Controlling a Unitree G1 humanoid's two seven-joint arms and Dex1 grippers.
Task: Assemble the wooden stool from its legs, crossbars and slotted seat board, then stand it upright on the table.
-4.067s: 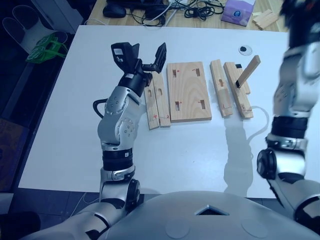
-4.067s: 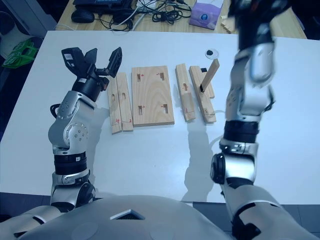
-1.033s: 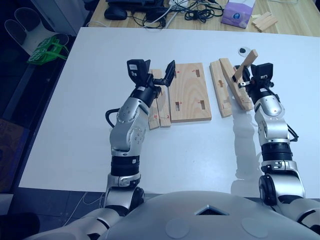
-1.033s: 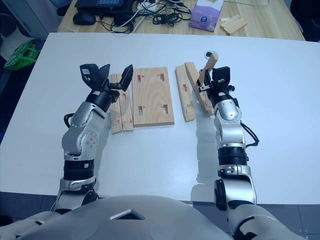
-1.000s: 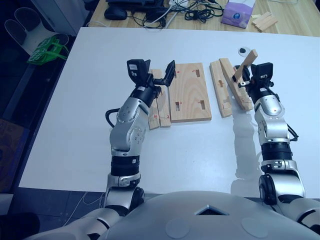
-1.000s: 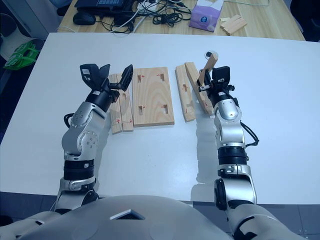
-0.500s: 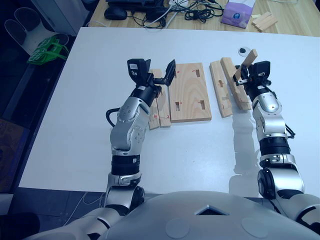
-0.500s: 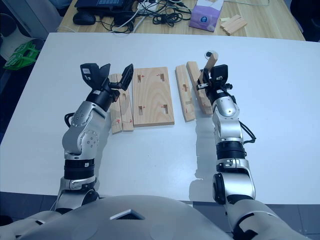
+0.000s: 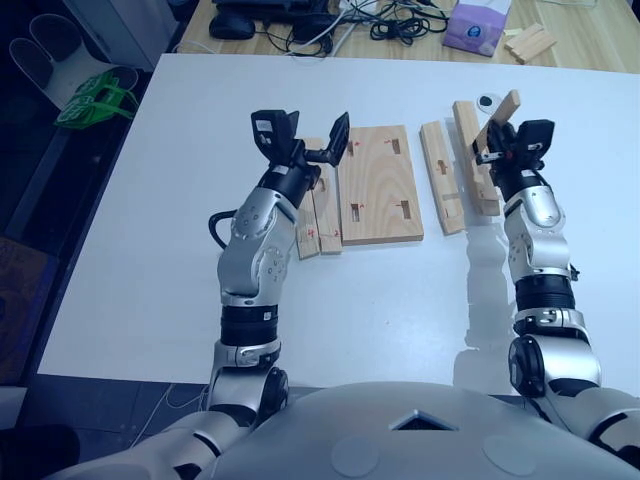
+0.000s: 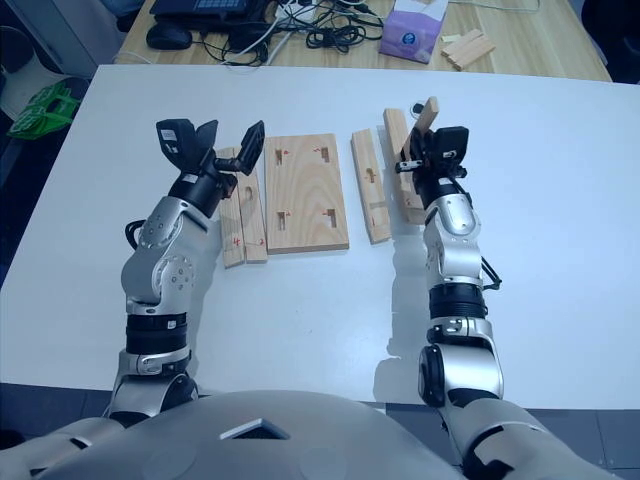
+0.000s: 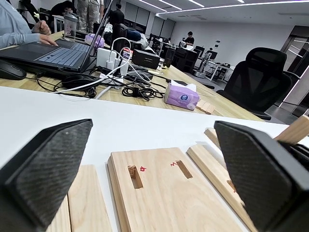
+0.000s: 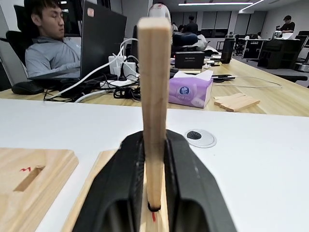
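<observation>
The slotted seat board (image 9: 378,183) lies flat mid-table. Two legs (image 9: 315,205) lie side by side on its left, and two more on its right: one (image 9: 441,178) near the board, one (image 9: 470,150) farther out. My right gripper (image 9: 503,152) is shut on a crossbar (image 9: 499,115). The crossbar stands tilted, its lower end on the outer right leg (image 12: 91,193). The right wrist view shows the crossbar (image 12: 153,96) clamped between both fingers (image 12: 120,179). My left gripper (image 9: 305,140) hangs open over the far ends of the left legs, with nothing between its fingers (image 11: 48,169).
A black round cap (image 9: 488,98) sits on the table just beyond the right gripper. On the desk behind are a tissue box (image 9: 477,24), loose wood pieces (image 9: 528,40), cables and a mouse (image 9: 230,20). The near half of the table is bare.
The right arm came down from high above and closed on the crossbar. In the last second it shifted away, and the outer right leg swung straighter. The left gripper barely moved.
</observation>
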